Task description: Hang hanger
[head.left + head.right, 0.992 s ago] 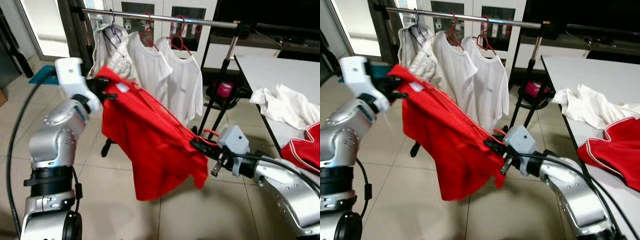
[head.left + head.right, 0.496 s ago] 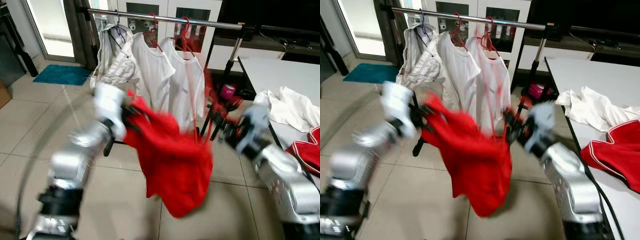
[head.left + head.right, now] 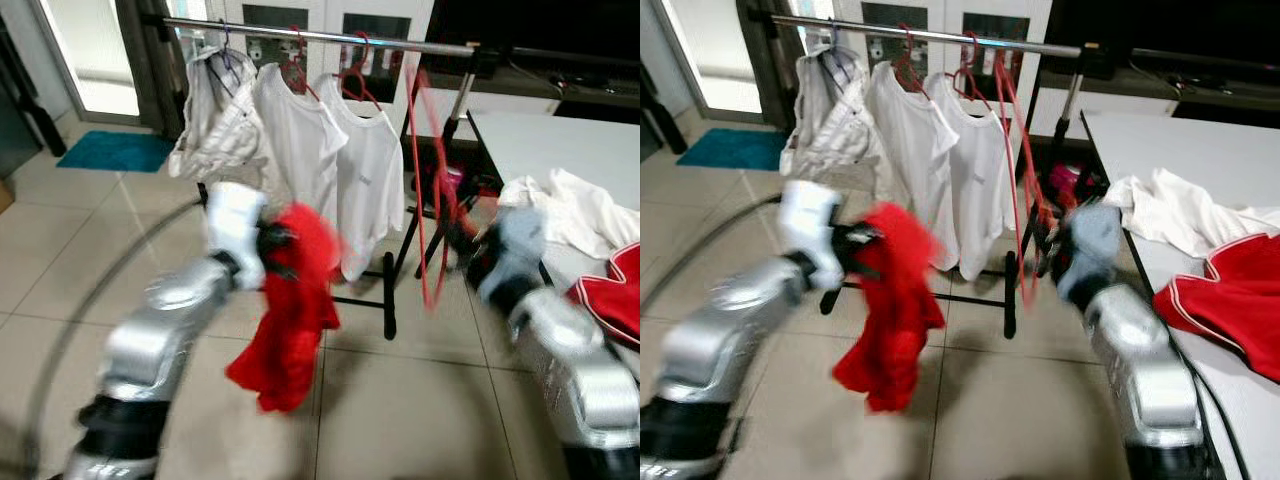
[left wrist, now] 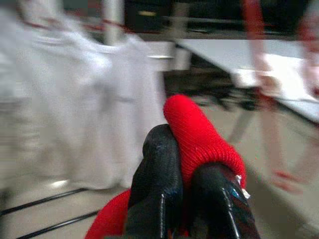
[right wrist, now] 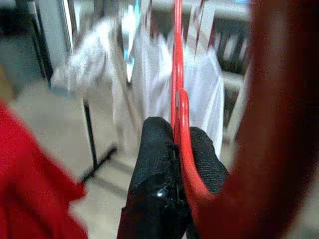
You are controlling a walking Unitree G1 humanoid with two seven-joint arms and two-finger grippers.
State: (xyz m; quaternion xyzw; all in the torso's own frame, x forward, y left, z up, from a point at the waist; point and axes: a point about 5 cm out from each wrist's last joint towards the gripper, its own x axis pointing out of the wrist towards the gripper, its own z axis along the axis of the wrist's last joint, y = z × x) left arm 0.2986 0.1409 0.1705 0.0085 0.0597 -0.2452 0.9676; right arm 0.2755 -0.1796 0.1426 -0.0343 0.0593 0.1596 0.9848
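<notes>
A red shirt (image 3: 290, 310) hangs bunched and limp from my left gripper (image 3: 272, 243), which is shut on a fold of it (image 4: 199, 134) in front of the clothes rack. My right gripper (image 3: 462, 250) is shut on the lower part of a bare red hanger (image 3: 428, 190). The hanger stands upright, and its top reaches up near the metal rail (image 3: 320, 35), right of the hung shirts. In the right wrist view the black fingers (image 5: 157, 149) pinch the hanger's thin red wire (image 5: 177, 74). Both arms are blurred by motion.
Two white T-shirts (image 3: 330, 140) and a pair of pale trousers (image 3: 215, 110) hang on the rail. The rack's black foot (image 3: 388, 300) lies on the tiled floor. A white table (image 3: 560, 140) on the right carries a white garment (image 3: 570, 215) and a red one (image 3: 615, 295).
The red shirt, earlier stretched between both grippers, now dangles from the left one alone. The right gripper has swung the hanger up and upright toward the rail.
</notes>
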